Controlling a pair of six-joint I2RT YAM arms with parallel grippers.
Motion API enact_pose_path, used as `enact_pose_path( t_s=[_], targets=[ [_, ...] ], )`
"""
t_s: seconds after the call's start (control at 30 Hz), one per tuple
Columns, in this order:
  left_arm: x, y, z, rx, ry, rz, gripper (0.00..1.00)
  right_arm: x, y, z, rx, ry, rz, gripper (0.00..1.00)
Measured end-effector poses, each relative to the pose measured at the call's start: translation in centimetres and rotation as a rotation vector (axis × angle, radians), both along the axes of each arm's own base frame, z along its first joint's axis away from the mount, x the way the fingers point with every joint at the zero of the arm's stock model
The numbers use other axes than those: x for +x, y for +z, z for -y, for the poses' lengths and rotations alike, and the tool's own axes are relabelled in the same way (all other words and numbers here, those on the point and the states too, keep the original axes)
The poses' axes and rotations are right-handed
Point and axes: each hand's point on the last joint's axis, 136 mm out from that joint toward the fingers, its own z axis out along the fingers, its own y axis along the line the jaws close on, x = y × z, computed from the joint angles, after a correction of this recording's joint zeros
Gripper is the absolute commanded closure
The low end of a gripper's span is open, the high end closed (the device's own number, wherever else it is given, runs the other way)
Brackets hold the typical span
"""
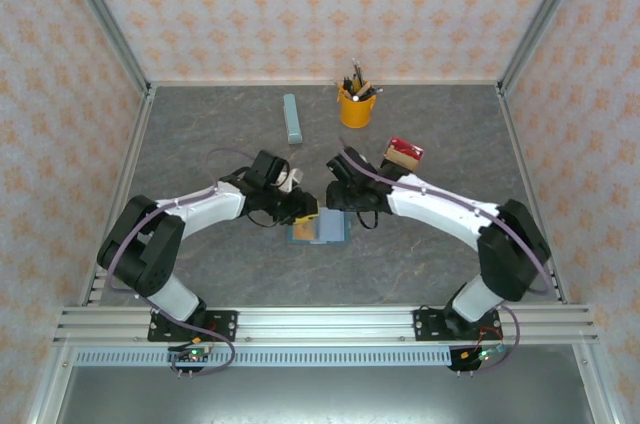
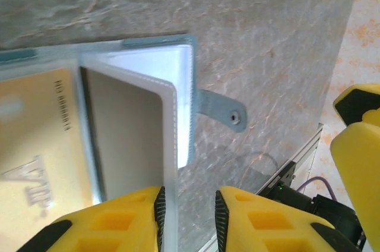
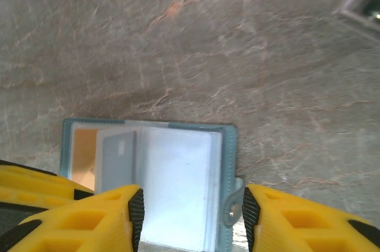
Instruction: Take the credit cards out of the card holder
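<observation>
The teal-blue card holder (image 1: 322,231) lies open on the grey table between both grippers. In the left wrist view a tan card (image 2: 35,139) marked VIP sits in the left pocket of the holder (image 2: 157,42), and a clear sleeve (image 2: 127,127) stands lifted. My left gripper (image 2: 187,204) is open, its left pad against that sleeve's edge. My right gripper (image 3: 190,204) is open just above the holder (image 3: 228,139), its jaws straddling the right-hand pages and the snap tab (image 3: 231,204). A grey card (image 3: 116,157) shows inside a sleeve, beside an orange-tan card (image 3: 83,145).
A yellow pen cup (image 1: 356,106) stands at the back. A long pale blue-grey bar (image 1: 292,118) lies to its left. A small red and tan flat thing (image 1: 403,152) rests behind the right arm. Patterned walls close in three sides.
</observation>
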Motion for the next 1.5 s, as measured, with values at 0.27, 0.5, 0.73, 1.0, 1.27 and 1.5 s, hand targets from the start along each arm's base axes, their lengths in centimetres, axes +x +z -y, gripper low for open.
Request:
enact_pose_path(
  t_s=[0.27,0.5,0.73,1.0,1.27,1.5],
  targets=[
    [0.4,-2.0,0.2,0.032,0.017,-0.050,0.66,0.1,0.6,0.7,0.018,-0.031,0.046,0.49],
    [0.6,-1.9,0.2,0.034,0.022,-0.048,0.66,0.0,0.0,-0.2,0.039,-0.003,0.023,0.50],
    [0.9,-2.0,-0.1,0.036,0.037,-0.048,0.71,-0.2,-0.8,-1.0,0.048,0.033,-0.009,0.53],
    [1.7,-0.9,0.8,-0.028,0.046,-0.031,0.68,-0.2,-0.9,-1.2,0.051,0.041,-0.013,0.53],
    [2.5,-1.1,-0.6,-0.013,0.091,-0.029,0.68,-0.3,-1.0,-1.5,0.053,0.056,-0.024,0.62],
    [2.7,-2.1,-2.9,0.027,0.152,-0.054,0.76,0.1,-3.4,-3.8,0.025,0.104,-0.109,0.78]
  ],
)
